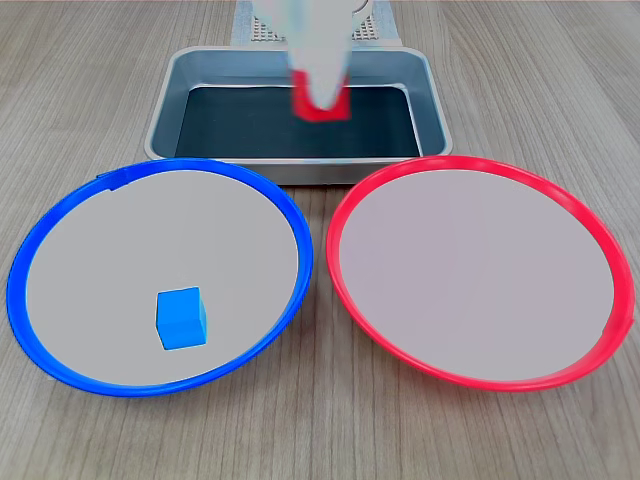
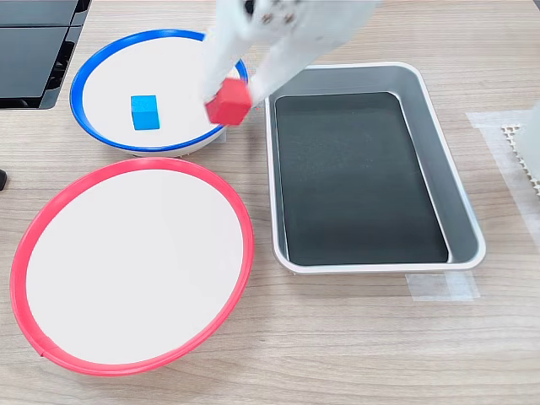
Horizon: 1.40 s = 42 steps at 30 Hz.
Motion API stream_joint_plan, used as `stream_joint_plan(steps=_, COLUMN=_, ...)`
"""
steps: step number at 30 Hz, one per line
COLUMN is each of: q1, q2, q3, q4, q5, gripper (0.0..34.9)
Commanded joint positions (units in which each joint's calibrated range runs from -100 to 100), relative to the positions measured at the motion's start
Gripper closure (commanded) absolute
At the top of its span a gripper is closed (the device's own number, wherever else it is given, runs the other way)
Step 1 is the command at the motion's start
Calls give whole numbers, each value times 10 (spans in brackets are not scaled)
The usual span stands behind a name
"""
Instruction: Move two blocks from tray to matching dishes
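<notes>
The surface (image 1: 100,90) looks like pale wood-grain laminate, matt. At the top of the first exterior view the tray (image 1: 165,100) has dull brushed grey metal walls and a black matt bottom. The blue-rimmed dish (image 1: 30,250) and red-rimmed dish (image 1: 610,250) look like smooth plastic, rims slightly glossy, centres matt. The blue block (image 1: 181,317) and red block (image 2: 229,101) appear smooth and matt.
</notes>
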Motion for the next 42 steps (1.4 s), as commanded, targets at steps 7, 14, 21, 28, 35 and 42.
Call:
stream_joint_plan(steps=7, q1=-104, q2=145, q3=56, q4=-272, q5=79, gripper=237)
stream_joint_plan(steps=14, q1=-118, q2=65, q3=95, q4=-280, q5=72, gripper=122)
stream_joint_plan(steps=21, q1=-54, q2=-261, q3=349, q4=-337, q5=30, gripper=347)
stream_joint_plan(steps=28, q1=57, q2=-680, q3=695, q4=-347, q5=-125, gripper=348)
stream_joint_plan(steps=35, q1=57, q2=-823, q3=785, q4=-235, q5=-126, gripper=348)
stream_joint_plan(steps=42, q1=69, q2=-891, q3=812, q4=-126, q5=-125, gripper=348)
